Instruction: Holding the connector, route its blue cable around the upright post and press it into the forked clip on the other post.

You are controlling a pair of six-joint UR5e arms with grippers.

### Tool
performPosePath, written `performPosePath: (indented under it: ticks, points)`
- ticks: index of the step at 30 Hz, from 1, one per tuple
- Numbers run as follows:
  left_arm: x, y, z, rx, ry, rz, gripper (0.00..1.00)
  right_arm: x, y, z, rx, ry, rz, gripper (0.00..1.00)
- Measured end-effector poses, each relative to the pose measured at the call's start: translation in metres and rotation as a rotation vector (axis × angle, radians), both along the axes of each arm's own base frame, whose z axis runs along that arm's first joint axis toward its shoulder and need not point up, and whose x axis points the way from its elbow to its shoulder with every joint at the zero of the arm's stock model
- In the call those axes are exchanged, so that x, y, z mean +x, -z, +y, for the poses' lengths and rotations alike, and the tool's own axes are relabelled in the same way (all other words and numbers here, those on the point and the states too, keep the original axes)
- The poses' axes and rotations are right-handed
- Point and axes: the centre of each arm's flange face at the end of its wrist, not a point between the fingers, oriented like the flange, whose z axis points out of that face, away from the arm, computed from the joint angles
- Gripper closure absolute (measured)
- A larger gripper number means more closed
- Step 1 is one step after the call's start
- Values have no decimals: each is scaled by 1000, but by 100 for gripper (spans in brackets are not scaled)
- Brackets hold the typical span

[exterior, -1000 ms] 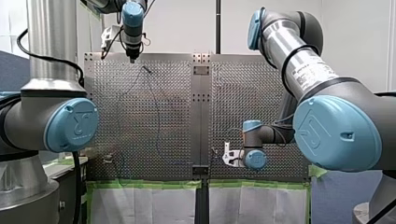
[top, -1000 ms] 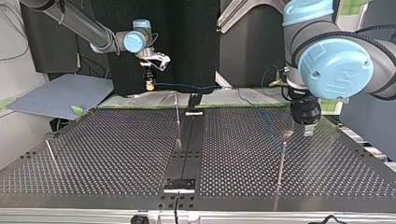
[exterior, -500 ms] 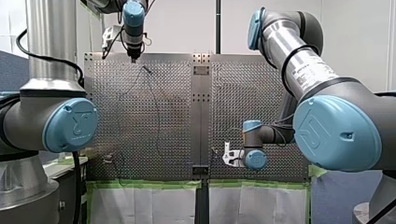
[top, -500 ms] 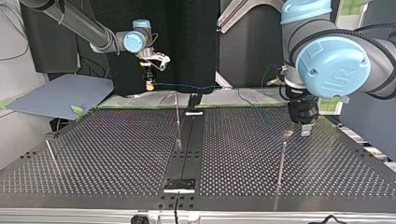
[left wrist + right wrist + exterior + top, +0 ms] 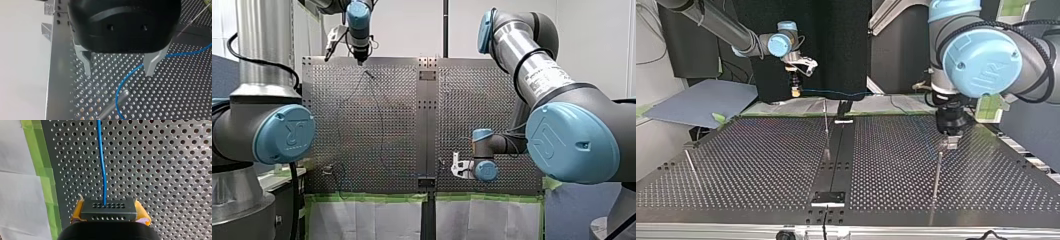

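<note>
Connector point(image 5: 108, 207), a dark block with rows of small holes, is pinched between the yellow pads point(image 5: 143, 215) of the right gripper point(image 5: 109, 216), close to the table's edge. That edge is lined with green tape point(image 5: 37, 157). The blue cable point(image 5: 101, 157) is seen leaving the middle of the block and running straight ahead over the perforated table point(image 5: 162, 170).

The left gripper point(image 5: 118, 74) is held low over the table with its metal fingers point(image 5: 86, 63) spread wide and nothing between them. The cable is seen passing beneath them, close by one finger, and curving on past a blurred rod just ahead.

In the top view this gripper is placed just above the tip of a thin post point(image 5: 936, 182) at the view's right. A second post point(image 5: 826, 131) stands beside the table's middle strip. The connector is held well apart from both, at the far side. Which post carries the forked clip cannot be told.
</note>
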Motion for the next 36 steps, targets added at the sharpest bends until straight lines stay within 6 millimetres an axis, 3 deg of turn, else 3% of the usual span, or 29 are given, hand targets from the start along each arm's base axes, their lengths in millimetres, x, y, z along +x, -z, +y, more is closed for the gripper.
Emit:
performPosePath:
  ticks: [14, 23, 36]
  points:
    - [3, 37, -2, 124, -19, 5, 0, 3, 0, 3, 13, -13, -20, 100]
    - [19, 71, -22, 194, 55, 26, 0, 4, 0, 3, 16, -19, -28, 100]
    - [35, 71, -29, 260, 63, -46, 0, 3, 0, 3, 18, -20, -27, 100]
